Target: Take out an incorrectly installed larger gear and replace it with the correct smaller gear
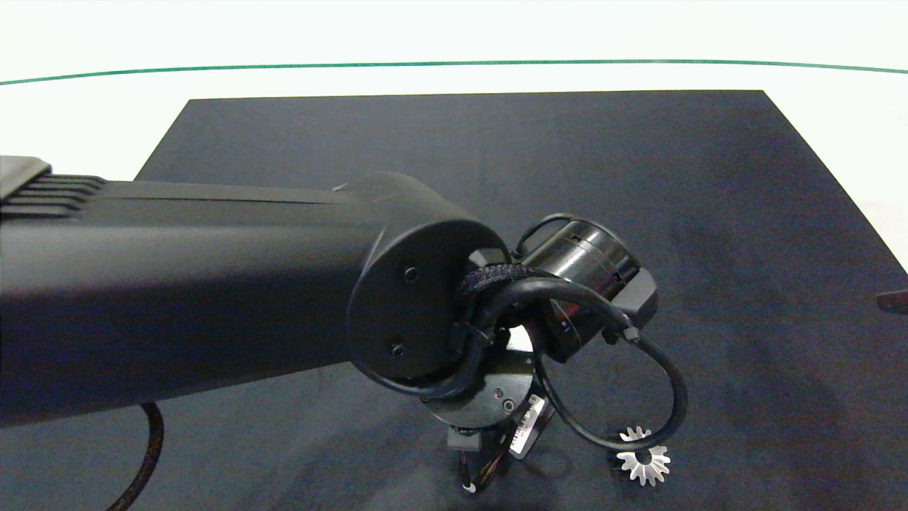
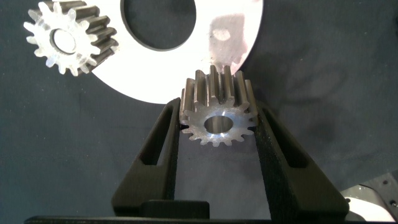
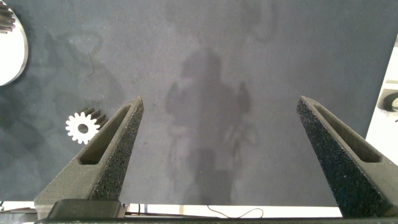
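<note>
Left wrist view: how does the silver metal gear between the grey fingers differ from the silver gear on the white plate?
The gripped silver gear sits clamped between the left gripper fingers at the edge of the white ring-shaped plate; the other silver gear stands free on the plate, untouched. The gripped one has shorter, more closely spaced teeth; otherwise both look alike: round centre hole, similar size.

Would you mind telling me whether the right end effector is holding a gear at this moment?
No, the right end effector is wide open over bare dark mat, nothing between its fingers.

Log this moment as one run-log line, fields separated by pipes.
left gripper: shut on small silver short-toothed gear, beside white ring plate | right gripper: open, over black mat | spare gear: on mat
</note>
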`<action>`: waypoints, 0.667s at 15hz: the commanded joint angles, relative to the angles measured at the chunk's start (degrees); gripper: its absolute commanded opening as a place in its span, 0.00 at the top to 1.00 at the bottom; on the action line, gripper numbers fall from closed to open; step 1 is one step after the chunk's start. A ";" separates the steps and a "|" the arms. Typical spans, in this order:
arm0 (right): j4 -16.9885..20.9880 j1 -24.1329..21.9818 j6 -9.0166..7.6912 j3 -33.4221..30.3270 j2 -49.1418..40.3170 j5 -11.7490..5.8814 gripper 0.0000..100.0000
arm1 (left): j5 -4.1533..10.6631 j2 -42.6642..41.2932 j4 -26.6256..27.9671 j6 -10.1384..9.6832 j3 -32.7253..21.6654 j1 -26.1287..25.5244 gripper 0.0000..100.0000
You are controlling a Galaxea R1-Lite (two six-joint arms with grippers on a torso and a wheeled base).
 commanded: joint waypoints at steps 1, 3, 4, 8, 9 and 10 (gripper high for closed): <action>0.28 0.01 -0.04 -0.01 0.00 -0.03 0.00 | 0.15 1.42 0.42 -0.08 -1.31 -0.09 0.90; 0.28 0.01 -0.04 -0.01 0.00 -0.03 0.00 | 0.15 2.65 0.68 -0.08 -2.28 0.18 0.90; 0.28 0.01 -0.04 -0.01 0.09 -0.03 0.00 | 0.15 3.09 1.56 -0.17 -2.98 0.18 0.90; 0.28 0.01 -0.04 -0.01 0.00 -0.03 0.00 | 0.15 3.27 2.09 -0.17 -4.21 0.44 0.90; 0.28 0.01 -0.04 0.07 0.00 -0.03 0.00 | 0.15 3.27 2.17 -0.17 -4.21 0.44 0.90; 0.28 0.01 -0.04 0.07 0.00 -0.03 0.00 | 0.15 3.27 2.17 -0.26 -4.21 0.44 0.90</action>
